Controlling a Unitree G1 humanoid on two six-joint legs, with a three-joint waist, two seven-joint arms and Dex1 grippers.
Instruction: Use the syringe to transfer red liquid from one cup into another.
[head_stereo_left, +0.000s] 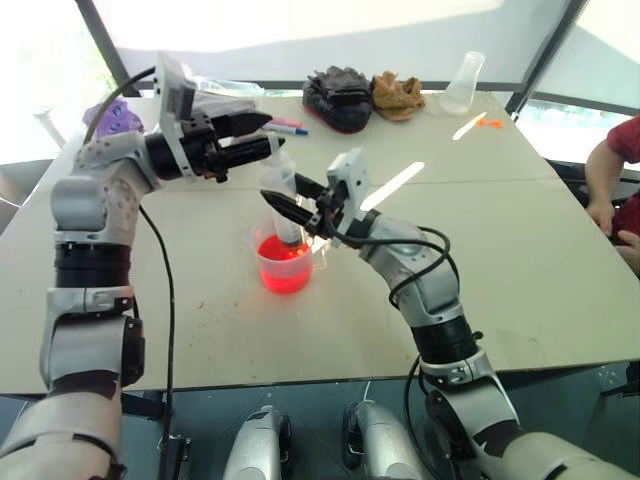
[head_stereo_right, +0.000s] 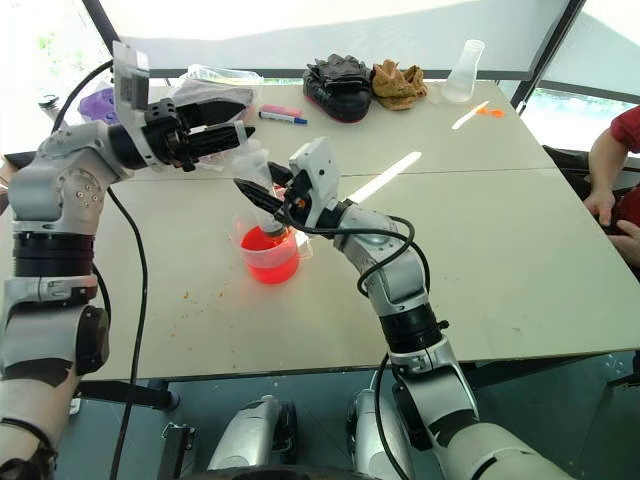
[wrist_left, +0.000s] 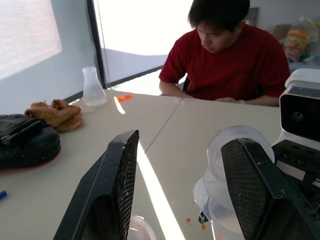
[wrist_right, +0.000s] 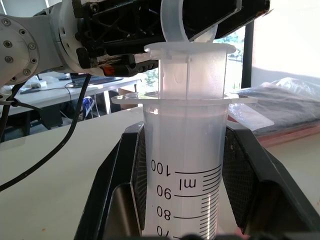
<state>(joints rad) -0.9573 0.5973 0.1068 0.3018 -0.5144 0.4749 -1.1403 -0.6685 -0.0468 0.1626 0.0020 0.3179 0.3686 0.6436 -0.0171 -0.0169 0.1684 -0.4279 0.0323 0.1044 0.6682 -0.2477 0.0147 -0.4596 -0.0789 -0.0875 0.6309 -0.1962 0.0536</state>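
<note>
The clear syringe (wrist_right: 182, 165), clamped upright in the right gripper (head_stereo_left: 292, 205), stands in the cup (head_stereo_left: 284, 262) of red liquid (head_stereo_left: 285, 275); the left gripper (head_stereo_left: 262, 135), fingers apart, has only its right finger at the plunger (wrist_left: 235, 165).

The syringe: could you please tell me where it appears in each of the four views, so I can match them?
Left eye view: syringe upright in the red-filled beaker, centre-left.
Right eye view: above the beaker, centre-left.
Left wrist view: plunger top beside the right finger.
Right wrist view: barrel between both fingers, centre.
Shared landmark: conical flask.

Black gloves (head_stereo_left: 337, 97), brown cloth (head_stereo_left: 398, 95), conical flask (head_stereo_left: 463, 82), markers (head_stereo_left: 285, 126), seated person (wrist_left: 225, 55)
</note>
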